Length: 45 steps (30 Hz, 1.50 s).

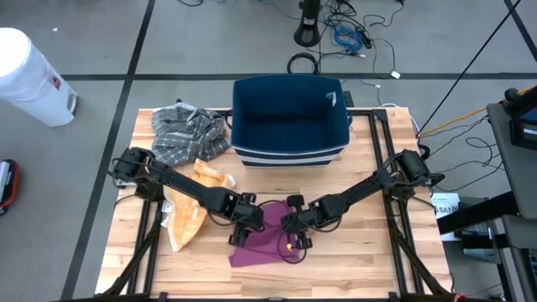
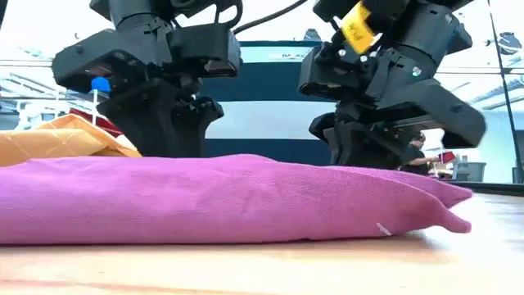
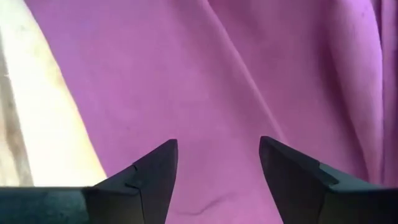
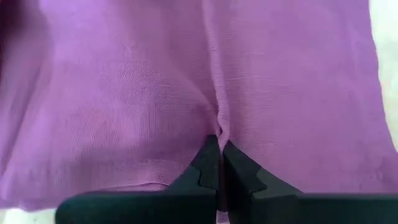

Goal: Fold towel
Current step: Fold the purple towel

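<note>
A purple towel point(image 1: 262, 245) lies bunched on the wooden table point(image 1: 369, 252) near its front middle, resting flat in a low, thick heap point(image 2: 205, 197). My left gripper point(image 3: 217, 149) is open and points down at the towel's left part point(image 1: 245, 228), with purple cloth showing between its spread fingers. My right gripper point(image 4: 219, 144) is shut on the towel, at its right part point(image 1: 292, 235). In the low view both grippers point(image 2: 168, 123) point(image 2: 368, 135) stand behind the heap, which hides their fingertips. My left gripper's open fingers point(image 3: 158, 168) stand over the towel's surface point(image 3: 217, 93); whether the tips touch it I cannot tell. My right gripper pinches a raised ridge of the towel point(image 4: 217, 121) between its two fingers, coming slanting down from above. The cloth puckers at the fingertips while the rest lies on the table.
A dark blue bin point(image 1: 289, 122) stands at the back middle. A grey plaid cloth point(image 1: 189, 134) lies at the back left, and an orange cloth point(image 1: 186, 214) lies left of the towel, beside the left arm. A white bin point(image 1: 29, 75) stands on the floor.
</note>
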Motion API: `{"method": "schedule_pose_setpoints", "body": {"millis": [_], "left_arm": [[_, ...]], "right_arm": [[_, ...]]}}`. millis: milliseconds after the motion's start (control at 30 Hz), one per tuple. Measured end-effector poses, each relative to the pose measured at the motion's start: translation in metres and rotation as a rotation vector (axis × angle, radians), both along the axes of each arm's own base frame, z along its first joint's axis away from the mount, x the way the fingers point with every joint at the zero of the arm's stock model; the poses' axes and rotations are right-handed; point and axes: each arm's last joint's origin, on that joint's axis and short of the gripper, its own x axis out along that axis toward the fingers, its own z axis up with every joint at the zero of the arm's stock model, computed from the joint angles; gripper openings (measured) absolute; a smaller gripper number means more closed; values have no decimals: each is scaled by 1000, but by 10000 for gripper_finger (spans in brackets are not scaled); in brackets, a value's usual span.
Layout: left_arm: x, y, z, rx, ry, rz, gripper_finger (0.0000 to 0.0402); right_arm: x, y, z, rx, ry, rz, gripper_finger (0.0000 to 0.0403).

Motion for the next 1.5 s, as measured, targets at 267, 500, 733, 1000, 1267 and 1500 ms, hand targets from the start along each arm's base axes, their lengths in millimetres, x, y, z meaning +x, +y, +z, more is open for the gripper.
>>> {"method": "schedule_pose_setpoints", "body": {"millis": [267,500,733,1000,1267,1500], "left_arm": [[4,-1,2,-43,-36,17,234],[8,-4,0,-95,-49,100,234],[9,-12,-11,-106,-24,129,234],[6,-12,-16,-38,0,235,234],[4,-13,-25,-49,67,246,234],[2,-13,-26,-30,78,241,214]], "right_arm": [[5,-18,1,-16,0,-47,0],[5,-18,1,-16,-1,-41,0],[5,-19,2,-15,0,-42,0],[5,-18,2,-17,0,-35,0],[5,-18,2,-18,0,-34,0],[5,-18,2,-21,0,-27,0]]}}
